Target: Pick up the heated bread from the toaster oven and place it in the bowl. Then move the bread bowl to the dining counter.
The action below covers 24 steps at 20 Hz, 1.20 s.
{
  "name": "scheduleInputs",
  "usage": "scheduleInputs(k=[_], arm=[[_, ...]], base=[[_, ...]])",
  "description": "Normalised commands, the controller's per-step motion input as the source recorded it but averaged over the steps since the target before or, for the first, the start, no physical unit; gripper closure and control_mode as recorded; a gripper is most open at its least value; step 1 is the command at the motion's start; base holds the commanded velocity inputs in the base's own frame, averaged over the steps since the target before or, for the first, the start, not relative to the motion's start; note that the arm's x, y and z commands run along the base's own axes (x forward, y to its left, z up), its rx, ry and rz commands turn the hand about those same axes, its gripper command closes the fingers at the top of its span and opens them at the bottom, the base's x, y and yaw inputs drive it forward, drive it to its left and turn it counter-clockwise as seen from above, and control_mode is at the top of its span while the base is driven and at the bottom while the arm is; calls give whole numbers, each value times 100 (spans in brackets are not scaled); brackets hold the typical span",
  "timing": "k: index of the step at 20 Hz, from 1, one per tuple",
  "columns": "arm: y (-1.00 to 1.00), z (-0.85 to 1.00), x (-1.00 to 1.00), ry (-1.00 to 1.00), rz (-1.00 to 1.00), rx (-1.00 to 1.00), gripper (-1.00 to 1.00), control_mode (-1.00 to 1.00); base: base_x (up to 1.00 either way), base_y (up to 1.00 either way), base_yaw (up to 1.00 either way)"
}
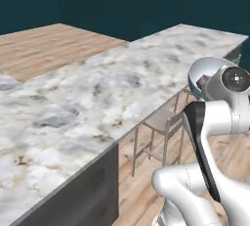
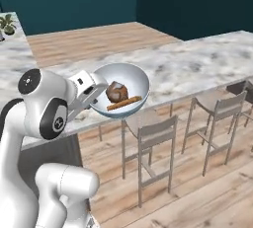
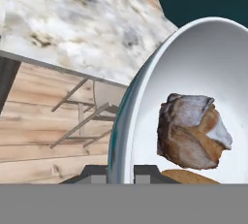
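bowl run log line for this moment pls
gripper: shut on bowl rim | bowl: carried, tilted | inside: bread, brown chunk | dining counter: beside bowl, not yet set down

Broad white marble island counter with grey-brown veins is running from lower left to upper right of the left base view, sitting over a dark grey cabinet front. In the right base view the same counter is crossing the middle toward the right edge. In the hand view it is taking the upper left. Light wooden plank floor is showing at lower right of the right base view, with grey-seated metal-legged bar stools standing on it beside the counter edge.
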Motion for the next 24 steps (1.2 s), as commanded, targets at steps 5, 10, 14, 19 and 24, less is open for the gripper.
scheduleInputs(k=[5,10,14,19,24], arm=[[0,0,0,0,0,0,100,100],[0,0,0,0,0,0,100,100],[0,0,0,0,0,0,100,100],[0,0,0,0,0,0,100,100],[0,0,0,0,0,0,100,100]], base=[[100,-52,58],[98,-54,60],[67,-21,5],[40,-5,0],[4,0,0]])
